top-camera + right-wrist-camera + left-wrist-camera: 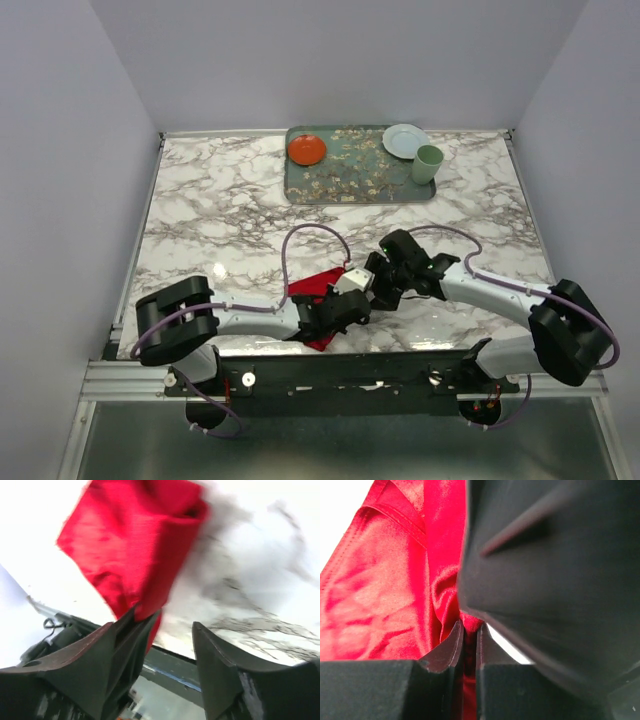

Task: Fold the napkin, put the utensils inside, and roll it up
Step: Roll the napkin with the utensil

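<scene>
The red napkin [320, 284] lies bunched on the marble near the table's front edge, mostly under my two grippers. My left gripper [338, 306] is shut on a fold of the napkin [385, 595]; in the left wrist view [469, 632] red cloth is pinched between its fingers. My right gripper [384, 280] is right beside it, open and holding nothing. In the right wrist view [167, 622] my left gripper's fingers hold the napkin's [130, 540] lower part. The dark bulk in the left wrist view [555, 575] looks like the right gripper. No utensils are in view.
A grey-green patterned tray [360, 175] stands at the back with an orange-red plate [306, 150], a pale plate [404, 139] and a pale green cup [428, 163]. The front edge and metal rail [340, 365] run just below the grippers.
</scene>
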You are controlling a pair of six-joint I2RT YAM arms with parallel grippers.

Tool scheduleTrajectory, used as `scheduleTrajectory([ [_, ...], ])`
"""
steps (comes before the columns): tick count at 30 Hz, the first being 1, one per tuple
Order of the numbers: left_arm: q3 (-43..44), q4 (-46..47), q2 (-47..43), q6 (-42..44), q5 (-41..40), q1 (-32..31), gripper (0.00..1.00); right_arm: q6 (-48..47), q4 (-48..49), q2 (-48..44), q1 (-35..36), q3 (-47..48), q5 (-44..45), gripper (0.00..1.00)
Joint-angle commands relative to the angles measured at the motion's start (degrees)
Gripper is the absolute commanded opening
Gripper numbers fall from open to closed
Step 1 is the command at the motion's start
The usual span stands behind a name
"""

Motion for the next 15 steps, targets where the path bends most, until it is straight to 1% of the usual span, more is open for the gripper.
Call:
scheduleTrajectory([
  [1,-6.35,4.89,-5.39,0.17,15.86,4.42,0.00,-13.56,-2.63,-3.88,-0.69,4.91,3.04,0.77],
  [2,-7.15,6.04,-6.36,-0.18,19.28,6.17,0.00,-14.46,-3.25,-3.88,-0.78,5.70,3.30,0.78],
  [3,-7.94,8.40,-8.11,-0.18,21.23,7.15,0.00,-15.34,-3.43,-3.88,-0.78,5.71,3.22,0.82],
  [5,-10.49,10.96,-9.61,-1.14,24.04,9.86,0.00,-17.45,-2.46,-3.71,-0.87,5.53,2.34,0.84],
  [6,-11.54,13.93,-10.40,-1.58,27.36,10.84,0.00,-17.81,-2.11,-3.53,-0.87,5.10,2.07,0.87],
  [10,-16.64,19.75,-11.03,-4.39,34.15,14.88,0.00,-17.46,1.92,-2.83,-0.87,2.81,-0.82,0.88],
  [15,-19.55,24.94,-11.55,-6.77,37.41,16.91,0.00,-15.00,6.58,-1.95,-0.78,-0.17,-4.51,0.89],
])
